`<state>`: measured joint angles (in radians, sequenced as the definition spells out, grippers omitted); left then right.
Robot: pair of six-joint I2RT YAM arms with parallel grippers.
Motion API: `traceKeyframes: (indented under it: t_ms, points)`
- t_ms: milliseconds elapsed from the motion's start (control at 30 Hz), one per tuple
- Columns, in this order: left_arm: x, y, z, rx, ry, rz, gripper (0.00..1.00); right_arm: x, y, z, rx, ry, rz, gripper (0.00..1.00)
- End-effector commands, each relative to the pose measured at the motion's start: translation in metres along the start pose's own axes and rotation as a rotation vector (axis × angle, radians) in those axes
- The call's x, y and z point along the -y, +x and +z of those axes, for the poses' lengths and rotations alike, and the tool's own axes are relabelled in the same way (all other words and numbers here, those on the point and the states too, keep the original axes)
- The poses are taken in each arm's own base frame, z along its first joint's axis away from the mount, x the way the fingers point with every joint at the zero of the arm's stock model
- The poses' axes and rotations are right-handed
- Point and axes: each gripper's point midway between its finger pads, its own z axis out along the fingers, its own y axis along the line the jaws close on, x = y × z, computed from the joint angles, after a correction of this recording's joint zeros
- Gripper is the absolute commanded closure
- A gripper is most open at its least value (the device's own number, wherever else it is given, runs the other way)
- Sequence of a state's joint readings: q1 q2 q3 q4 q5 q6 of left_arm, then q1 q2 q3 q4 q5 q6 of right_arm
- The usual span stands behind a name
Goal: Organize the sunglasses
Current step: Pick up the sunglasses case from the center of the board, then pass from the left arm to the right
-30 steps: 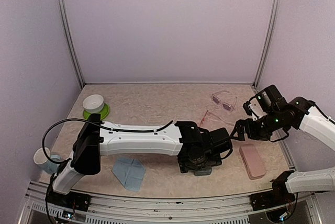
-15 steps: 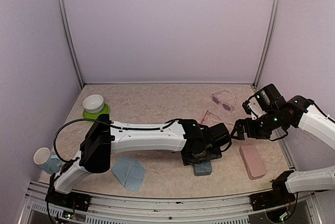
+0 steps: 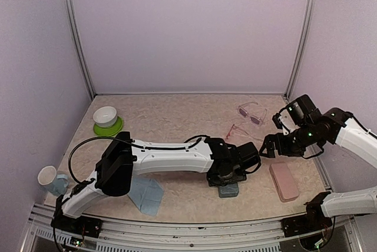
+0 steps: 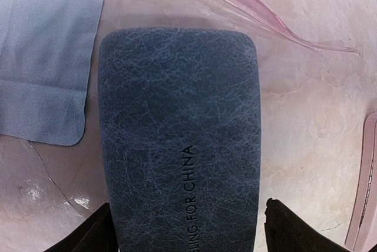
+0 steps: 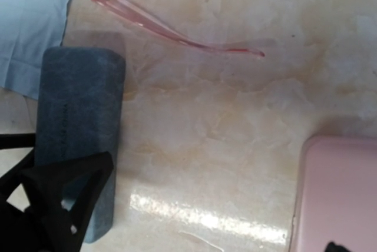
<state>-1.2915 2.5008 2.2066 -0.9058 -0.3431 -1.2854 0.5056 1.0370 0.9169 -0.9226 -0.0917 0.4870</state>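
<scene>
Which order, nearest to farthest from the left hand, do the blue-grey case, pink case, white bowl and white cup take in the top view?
1. The blue-grey case, directly beneath the left hand.
2. The pink case, off to the right.
3. The white bowl, far left at the back, on a green plate.
4. The white cup, at the near left edge.

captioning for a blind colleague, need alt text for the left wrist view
A dark blue-grey case fills the centre, lying on the marbled table, with the open left gripper straddling its near end. A light-blue cloth lies upper left, a thin pink sunglasses arm crosses the top, and a pink case edges in at right.
</scene>
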Motion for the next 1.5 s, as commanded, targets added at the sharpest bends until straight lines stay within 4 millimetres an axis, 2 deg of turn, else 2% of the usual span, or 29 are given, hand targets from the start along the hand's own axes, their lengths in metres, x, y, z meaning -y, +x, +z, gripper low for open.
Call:
traceKeyframes:
  t_ms: [0, 267, 433, 600, 867, 1167, 1300, 1467]
  points:
    - [-0.001, 0.0, 0.007, 0.016, -0.017, 0.014, 0.18, 0.002, 0.005, 0.005, -0.014, -0.006, 0.005, 0.0]
    - [0.003, 0.0, 0.006, 0.03, 0.003, 0.032, 0.26, 0.003, 0.003, 0.005, -0.009, -0.003, 0.006, 0.0]
    - [0.006, -0.006, -0.004, 0.048, 0.023, 0.028, 0.42, 0.001, 0.001, 0.003, 0.001, -0.01, 0.003, 0.0]
    - [0.013, -0.012, -0.027, 0.083, 0.082, 0.034, 0.54, -0.003, -0.009, -0.005, 0.049, -0.023, -0.009, 0.0]
    - [0.032, -0.024, -0.073, 0.142, 0.171, 0.074, 0.57, -0.011, -0.022, -0.022, 0.119, -0.058, -0.025, 0.0]
    - [0.057, -0.043, -0.142, 0.241, 0.339, 0.151, 0.59, -0.027, -0.051, -0.074, 0.331, -0.129, -0.085, 0.0]
    - [0.064, -0.051, -0.175, 0.262, 0.428, 0.203, 0.6, -0.049, -0.06, -0.1, 0.394, -0.239, -0.126, 0.0]
    - [0.075, -0.059, -0.223, 0.279, 0.599, 0.241, 0.59, -0.082, -0.059, -0.133, 0.439, -0.433, -0.174, 0.0]
